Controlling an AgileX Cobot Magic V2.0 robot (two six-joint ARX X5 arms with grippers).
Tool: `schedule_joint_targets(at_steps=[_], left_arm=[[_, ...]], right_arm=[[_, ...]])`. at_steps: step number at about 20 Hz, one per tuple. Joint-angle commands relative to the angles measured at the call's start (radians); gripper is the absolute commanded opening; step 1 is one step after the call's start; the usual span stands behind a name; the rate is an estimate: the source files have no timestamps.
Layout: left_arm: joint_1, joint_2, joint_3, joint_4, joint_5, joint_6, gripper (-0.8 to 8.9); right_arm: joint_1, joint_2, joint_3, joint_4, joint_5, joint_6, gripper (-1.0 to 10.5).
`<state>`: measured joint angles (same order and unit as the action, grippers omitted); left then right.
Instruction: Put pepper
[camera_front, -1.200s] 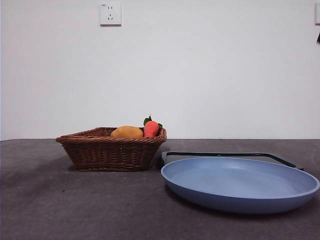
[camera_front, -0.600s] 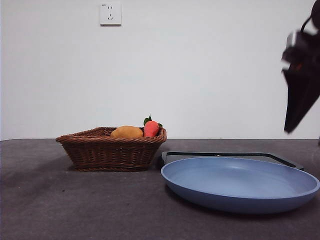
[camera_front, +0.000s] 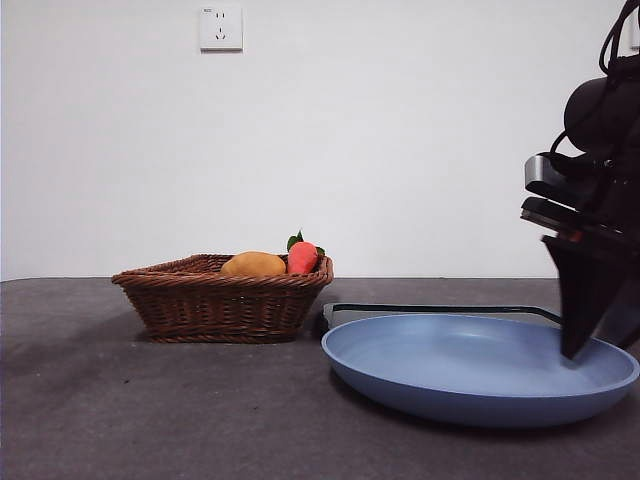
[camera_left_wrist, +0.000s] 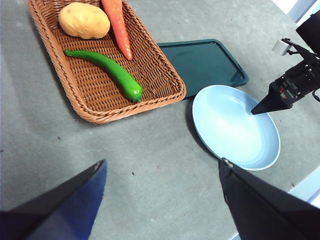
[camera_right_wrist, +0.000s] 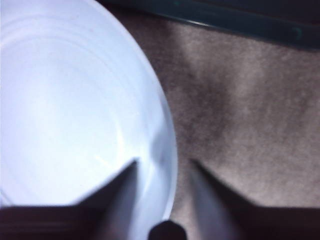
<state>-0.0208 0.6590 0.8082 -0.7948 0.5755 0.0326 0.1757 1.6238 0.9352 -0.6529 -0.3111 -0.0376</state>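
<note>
— Pepper (camera_left_wrist: 107, 70) first: where does it lie?

— In the wicker basket (camera_left_wrist: 165, 80), upper left of the left wrist frame, beside a potato (camera_left_wrist: 84, 20) and a carrot (camera_left_wrist: 118, 25). Its long axis slants from upper left down to lower right, blunt tip near the basket's corner.

— Which arm is closer?

— Probably the left end effector (camera_left_wrist: 162, 182); its jaws stand wide apart above bare tabletop (camera_left_wrist: 150, 155), with the pepper up-frame and left of it. The right end effector (camera_right_wrist: 162, 172), jaws also apart, straddles the blue plate's (camera_right_wrist: 167, 125) rim at far right, well away from the basket. From the front, the basket wall hides the pepper.
</note>
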Motion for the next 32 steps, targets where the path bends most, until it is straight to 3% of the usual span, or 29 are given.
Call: schedule_joint_targets(at_steps=[1, 7, 11, 18, 25, 32], left_arm=[[-0.001, 0.003, 0.015, 0.008, 0.001, -0.007, 3.89], [-0.048, 0.072, 0.032, 0.008, -0.042, -0.041, 3.89], [-0.164, 0.207, 0.111, 0.061, -0.203, -0.093, 3.89], [-0.35, 0.636, 0.372, 0.138, -0.438, -0.16, 3.89], [-0.432, 1.044, 0.621, 0.14, -0.586, -0.172, 3.89], [-0.444, 1.244, 0.655, 0.259, -0.599, -0.24, 3.88]], right_arm=[[0.002, 0.014, 0.016, 0.008, 0.002, -0.001, 0.1], [0.002, -0.057, 0.016, -0.013, -0.003, 0.015, 0.1], [-0.017, -0.235, 0.016, -0.051, 0.003, 0.045, 0.1], [-0.085, -0.499, 0.017, -0.146, 0.003, 0.046, 0.1], [-0.09, -0.631, 0.017, -0.171, 0.003, 0.048, 0.1], [-0.09, -0.636, 0.017, -0.172, 0.0, 0.048, 0.1]])
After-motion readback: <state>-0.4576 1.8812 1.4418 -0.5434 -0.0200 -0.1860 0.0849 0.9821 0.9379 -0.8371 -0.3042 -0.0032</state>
